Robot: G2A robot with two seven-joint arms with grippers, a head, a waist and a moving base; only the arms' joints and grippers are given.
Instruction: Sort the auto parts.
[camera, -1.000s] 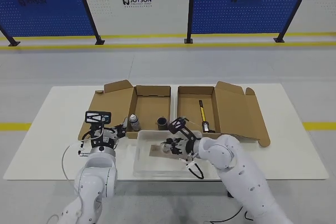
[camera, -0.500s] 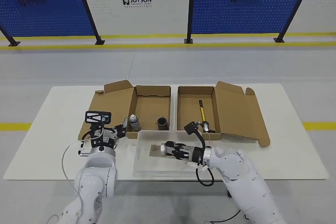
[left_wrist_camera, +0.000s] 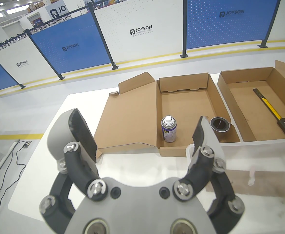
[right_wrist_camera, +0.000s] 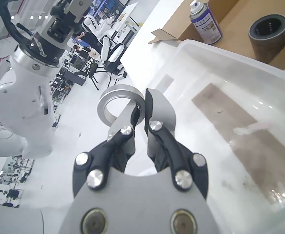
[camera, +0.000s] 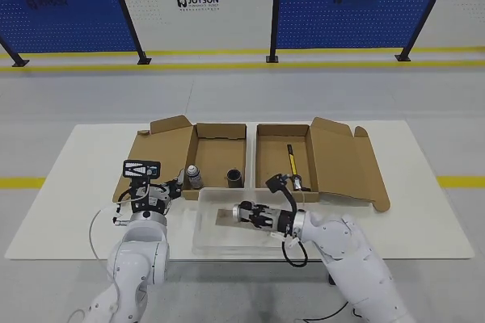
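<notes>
Standing at the robot's side of the white table (camera: 65, 202), with twelve o'clock pointing away across it, I take the clear plastic bin (camera: 200, 230) as the middle of the dial. Out at nine o'clock the left gripper (left_wrist_camera: 138, 118) hangs above the tabletop with its fingers spread wide and nothing between them. At eleven o'clock an open cardboard box (camera: 218, 157) holds a spray can (left_wrist_camera: 169, 130) standing upright and, a little to the can's three o'clock, a short black sleeve (left_wrist_camera: 219, 124), the two near each other but apart. Over the bin itself the right gripper (right_wrist_camera: 142, 108) has its fingers pinched on the wall of a metal ring (right_wrist_camera: 103, 114), one pad inside the hole and one outside, so the ring is in the air above the bin and touching nothing else. It looks rigid, smooth and fairly weighty for its size, so I'd guess it is slippery: a bite across the wall like this one seems the sensible hold, though gripped at one side it could swing or slide if jolted, and it would clatter rather than break if let go. At one o'clock the second cardboard box (camera: 275, 157) holds a long yellow-and-black tool (camera: 293, 165) lying flat.
</notes>
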